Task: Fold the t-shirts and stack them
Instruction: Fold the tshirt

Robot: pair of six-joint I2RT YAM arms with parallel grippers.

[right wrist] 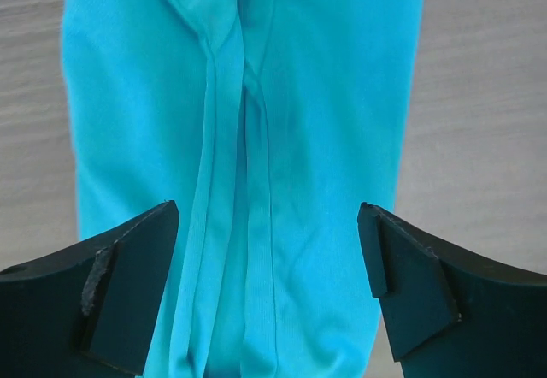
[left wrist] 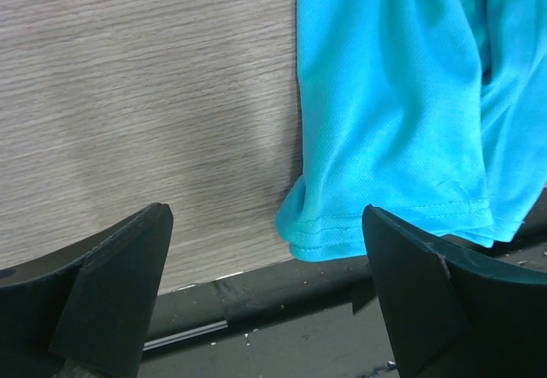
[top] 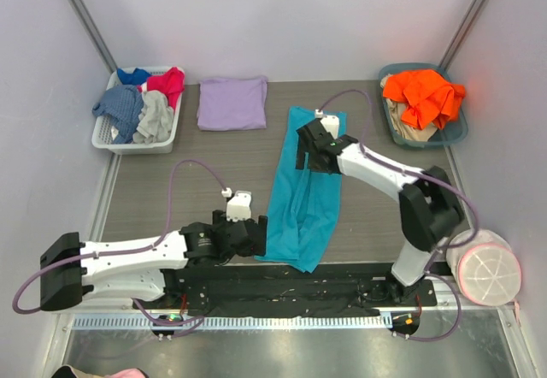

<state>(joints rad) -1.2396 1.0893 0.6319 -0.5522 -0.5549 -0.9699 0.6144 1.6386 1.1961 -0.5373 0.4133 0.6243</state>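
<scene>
**Top external view: teal strip, two empty grippers**

Teal t-shirt [top: 303, 203]: narrow lengthwise strip, likely awaiting crosswise fold.
Left gripper [top: 255, 234] at its near hem, right gripper [top: 308, 149] over its far end: jaws spread, grasping nothing.
Lavender t-shirt [top: 232, 103]: folded, beyond its far-left corner; probable stack base.

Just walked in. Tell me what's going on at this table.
The robot is partway through folding a teal-turquoise cloth t-shirt, which lies on the grey wood-grain table folded lengthwise into a long strip. The left gripper is open at its near hem, the right gripper open above its far end; neither holds it. A pale lavender cloth t-shirt lies already folded farther back on the table.
</scene>
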